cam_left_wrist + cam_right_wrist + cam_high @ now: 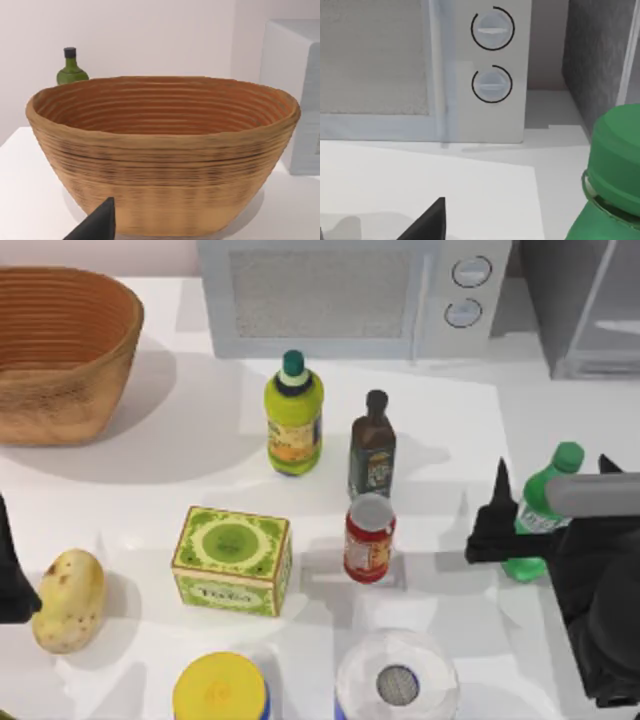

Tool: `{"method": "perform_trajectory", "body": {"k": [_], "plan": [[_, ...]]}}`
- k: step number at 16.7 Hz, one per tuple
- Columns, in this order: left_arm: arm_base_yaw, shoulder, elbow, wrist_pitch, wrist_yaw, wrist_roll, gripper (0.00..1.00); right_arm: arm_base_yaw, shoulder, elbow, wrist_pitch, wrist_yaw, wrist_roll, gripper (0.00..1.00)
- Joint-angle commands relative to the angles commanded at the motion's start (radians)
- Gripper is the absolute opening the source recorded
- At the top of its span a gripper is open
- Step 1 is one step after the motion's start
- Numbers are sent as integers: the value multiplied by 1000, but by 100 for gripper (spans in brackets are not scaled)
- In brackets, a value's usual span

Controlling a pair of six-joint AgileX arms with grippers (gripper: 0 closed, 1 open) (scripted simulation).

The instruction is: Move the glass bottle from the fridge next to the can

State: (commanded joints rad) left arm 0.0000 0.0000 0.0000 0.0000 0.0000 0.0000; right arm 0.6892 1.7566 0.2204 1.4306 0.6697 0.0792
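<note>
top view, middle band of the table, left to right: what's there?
Potato → green box → can → glass bottle, with the right gripper at it.

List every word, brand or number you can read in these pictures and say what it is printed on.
None reads with certainty.
Green box: cream banner with lettering on its front, too blurred to read.
Can: red label, print illegible.
Glass bottle, held in the right gripper: label illegible.
Dark brown bottle: label text too small.
Yellow-green bottle: label blurred.
Microwave: knobs unmarked.
</note>
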Motion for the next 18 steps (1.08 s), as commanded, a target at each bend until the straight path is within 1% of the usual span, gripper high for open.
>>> {"method": "perform_trajectory", "body": {"k": [5, 11, 16, 18], "plan": [[0, 0, 0, 0, 0, 0, 100, 3, -2, -2, 1, 4, 1, 100], [0, 0, 0, 0, 0, 0, 100, 100, -57, -82, 13, 99, 15, 100], [0, 0, 0, 0, 0, 0, 100, 99, -55, -81, 13, 100, 15, 100], [0, 0, 0, 0, 0, 0, 100, 87, -86, -70, -16, 92, 16, 100]]}}
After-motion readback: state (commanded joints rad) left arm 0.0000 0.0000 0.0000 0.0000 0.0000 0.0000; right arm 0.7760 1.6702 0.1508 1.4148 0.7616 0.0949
